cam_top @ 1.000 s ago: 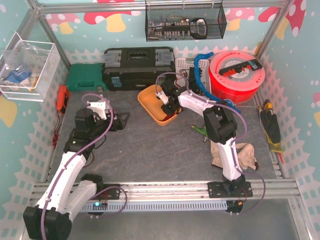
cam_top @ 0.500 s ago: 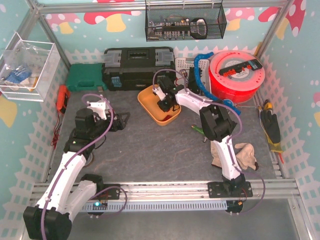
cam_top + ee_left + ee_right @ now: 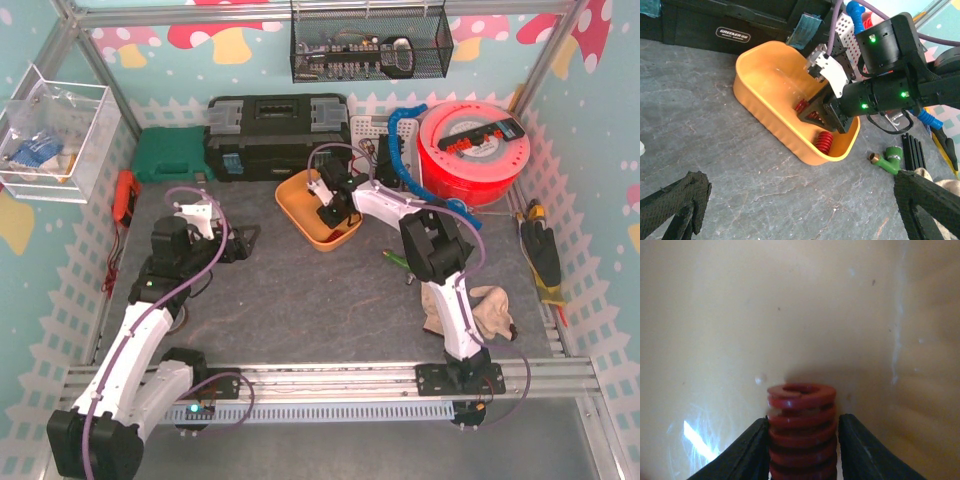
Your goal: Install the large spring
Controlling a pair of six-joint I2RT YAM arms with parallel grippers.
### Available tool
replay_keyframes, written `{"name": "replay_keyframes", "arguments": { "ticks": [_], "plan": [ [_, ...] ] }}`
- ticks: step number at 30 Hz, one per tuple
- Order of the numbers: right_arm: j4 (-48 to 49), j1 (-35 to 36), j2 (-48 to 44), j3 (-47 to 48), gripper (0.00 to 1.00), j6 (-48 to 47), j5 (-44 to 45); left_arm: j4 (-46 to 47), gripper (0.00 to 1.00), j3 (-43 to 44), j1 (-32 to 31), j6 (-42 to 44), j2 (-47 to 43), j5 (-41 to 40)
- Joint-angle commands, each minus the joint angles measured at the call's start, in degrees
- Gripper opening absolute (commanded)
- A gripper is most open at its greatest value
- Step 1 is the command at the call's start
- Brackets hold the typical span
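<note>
Right wrist view has the right gripper (image 3: 802,442) clenched on a red spring (image 3: 801,415), a black finger (image 3: 747,452) pressed to each side of the coils, with the spring's open end towards the pale wall of the orange tray (image 3: 790,315). From overhead, this tray (image 3: 296,212) sits near the counter's far edge, about midway between its left and right edges, just in front of a black toolbox (image 3: 275,135). Left wrist view shows a second red spring (image 3: 825,141) lying in the tray's near end, beside the right gripper (image 3: 815,114). The left gripper (image 3: 800,210) hangs released, fingers wide apart, over the counter's left part. A green fitting (image 3: 887,161) lies right of the tray.
</note>
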Motion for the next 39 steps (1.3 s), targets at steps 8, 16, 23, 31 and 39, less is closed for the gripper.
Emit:
{"name": "replay_keyframes", "arguments": {
  "ticks": [8, 16, 23, 31, 39],
  "plan": [
    [-1.3, -0.9, -3.9, -5.9, 0.39, -1.3, 0.0, -0.1, 0.99, 0.0, 0.0, 0.4, 0.3, -1.1],
    [0.1, -0.9, -4.5, -5.7, 0.22, -1.7, -0.8, -0.1, 0.99, 0.1, 0.1, 0.4, 0.7, -1.4],
    [2.7, -0.6, -10.3, -6.7, 0.06, -1.2, -0.8, -0.1, 0.99, 0.0, 0.2, 0.6, 0.2, -0.7],
    [11.1, 1.5, -22.4, -17.9, 0.00, 0.4, -2.9, 0.2, 0.99, -0.8, 0.4, -2.4, -1.0, -2.8],
    [31.0, 8.6, -38.5, -37.9, 0.00, 4.5, -1.7, 5.4, 0.94, -2.0, 0.3, -4.7, -0.8, 7.5]
  ]
}}
